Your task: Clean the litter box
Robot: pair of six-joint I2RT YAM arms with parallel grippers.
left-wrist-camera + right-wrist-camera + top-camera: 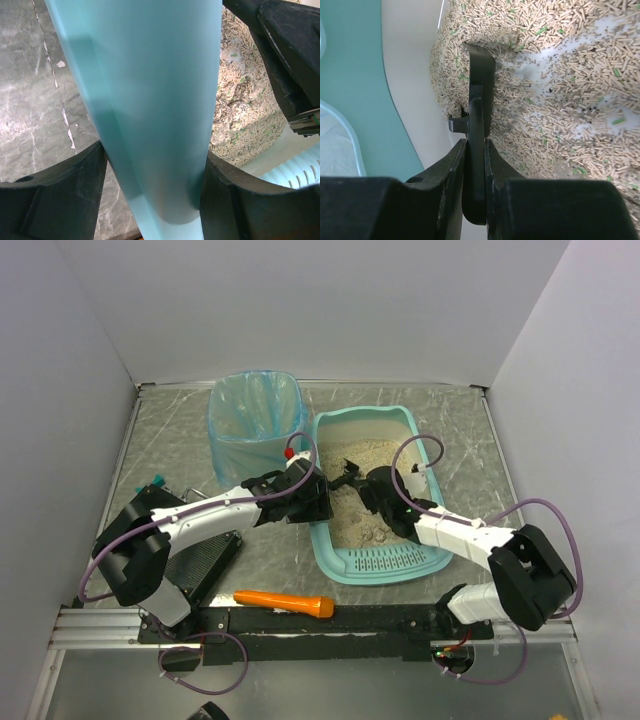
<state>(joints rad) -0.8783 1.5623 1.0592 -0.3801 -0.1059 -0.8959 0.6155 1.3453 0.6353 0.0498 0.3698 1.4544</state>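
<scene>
The light teal litter box (385,565) lies right of centre with its slotted lip toward me and beige litter (365,455) inside. My left gripper (318,502) is shut on its left wall; in the left wrist view the teal wall (145,90) fills the gap between my fingers (75,190). My right gripper (372,485) is inside the box, shut on the handle of a black scoop (348,480). In the right wrist view the scoop (481,80) stands on edge with its head dug into the litter (570,75) near the box's inner wall (410,85).
A waste bin (255,425) lined with a blue bag stands just left of the box's far end. A flat black case (205,560) lies under my left arm. An orange tool (285,602) lies by the front rail. My right arm (295,55) shows in the left wrist view.
</scene>
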